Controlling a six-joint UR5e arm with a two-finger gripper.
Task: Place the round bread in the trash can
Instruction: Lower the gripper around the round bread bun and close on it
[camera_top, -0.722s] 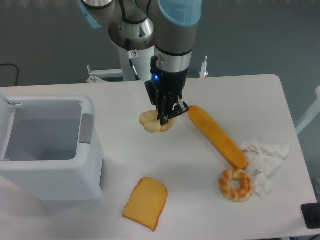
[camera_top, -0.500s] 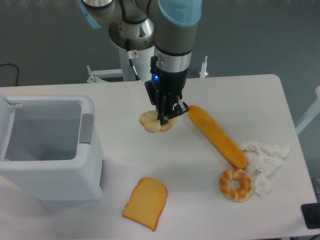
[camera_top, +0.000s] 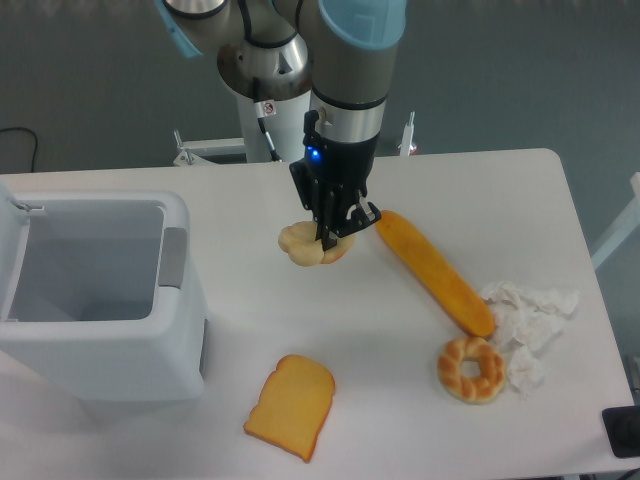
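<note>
The round bread, a pale lumpy bun, is over the middle of the white table, just below the arm's wrist. My gripper points straight down with its dark fingers closed on the bun's right half, which they partly hide. The bun is held well above the tabletop. The trash can, a big white bin with a grey inside and its lid swung open to the left, stands at the table's left side, well left of the gripper.
A long orange baguette lies diagonally just right of the gripper. A golden twisted ring rests beside crumpled white tissue at the right. An orange toast slice lies near the front edge.
The gripper and the bun have hardly moved. Nothing else has moved.
</note>
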